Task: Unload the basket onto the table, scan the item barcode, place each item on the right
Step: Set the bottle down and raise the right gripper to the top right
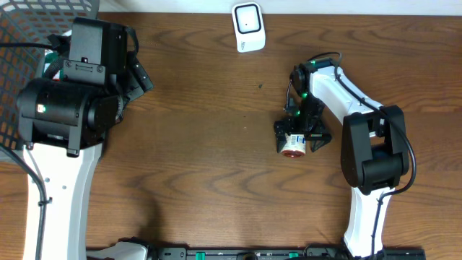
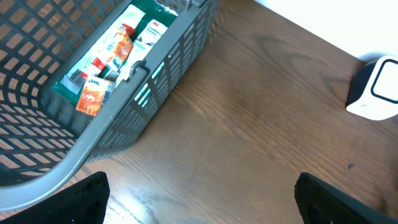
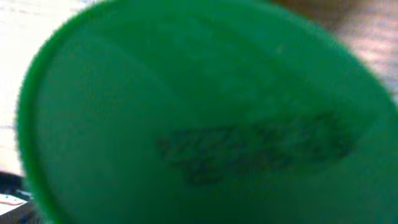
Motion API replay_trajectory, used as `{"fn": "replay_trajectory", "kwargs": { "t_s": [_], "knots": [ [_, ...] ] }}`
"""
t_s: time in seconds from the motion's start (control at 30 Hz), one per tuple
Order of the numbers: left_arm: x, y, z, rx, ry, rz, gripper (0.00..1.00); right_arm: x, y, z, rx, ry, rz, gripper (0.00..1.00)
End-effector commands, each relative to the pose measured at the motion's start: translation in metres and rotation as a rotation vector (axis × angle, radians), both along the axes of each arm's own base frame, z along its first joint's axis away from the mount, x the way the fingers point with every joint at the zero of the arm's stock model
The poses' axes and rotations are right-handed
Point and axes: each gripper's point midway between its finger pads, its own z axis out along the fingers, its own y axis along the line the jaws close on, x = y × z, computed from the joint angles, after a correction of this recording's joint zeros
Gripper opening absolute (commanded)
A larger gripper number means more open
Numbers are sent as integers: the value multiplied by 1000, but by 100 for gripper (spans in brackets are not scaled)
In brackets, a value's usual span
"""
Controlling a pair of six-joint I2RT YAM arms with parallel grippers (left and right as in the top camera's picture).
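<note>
The item point(image 1: 291, 147) is a small round container with a white and red label, lying on the wood table right of centre. Its green end point(image 3: 199, 112) fills the right wrist view, blurred, and hides that gripper's fingers there. From overhead, my right gripper point(image 1: 299, 140) is over the item with its fingers spread on either side, the right one standing apart from it. The white barcode scanner point(image 1: 247, 27) stands at the table's back edge and also shows as the scanner point(image 2: 376, 90) at the far right. My left gripper point(image 2: 205, 211) hangs open over bare wood near the basket.
A grey mesh basket point(image 2: 124, 118) sits at the far left and holds several packaged goods point(image 2: 102, 71). The same basket point(image 1: 14, 50) lies partly under the left arm in the overhead view. Bare table lies between the basket, the scanner and the item.
</note>
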Motion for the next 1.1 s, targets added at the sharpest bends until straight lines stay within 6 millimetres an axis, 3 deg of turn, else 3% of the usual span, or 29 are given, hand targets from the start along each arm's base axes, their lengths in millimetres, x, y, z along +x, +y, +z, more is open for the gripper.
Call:
{"fn": "replay_trajectory", "kwargs": {
  "t_s": [0.0, 0.27, 0.4, 0.53, 0.63, 0.73, 0.87, 1.07],
  "knots": [
    [-2, 5, 7, 5, -21, 21, 95, 6, -4, -2, -11, -15, 5, 99],
    [-2, 5, 7, 5, -21, 21, 95, 54, -9, 25, 22, -161, -43, 99],
    [-2, 5, 7, 5, -21, 21, 95, 79, -13, 49, 37, -242, -66, 99],
    [-2, 5, 7, 5, -21, 21, 95, 109, -23, 88, 53, -353, -102, 99],
    [-2, 5, 7, 5, -21, 21, 95, 127, -45, 102, 19, -428, -136, 99],
    [-2, 5, 7, 5, -21, 21, 95, 138, -85, 103, -78, -470, -177, 99],
    [-2, 5, 7, 5, -21, 21, 95, 139, -138, 102, -199, -476, -237, 99],
    [-2, 5, 7, 5, -21, 21, 95, 135, -177, 102, -234, -469, -316, 99]
  ]
}}
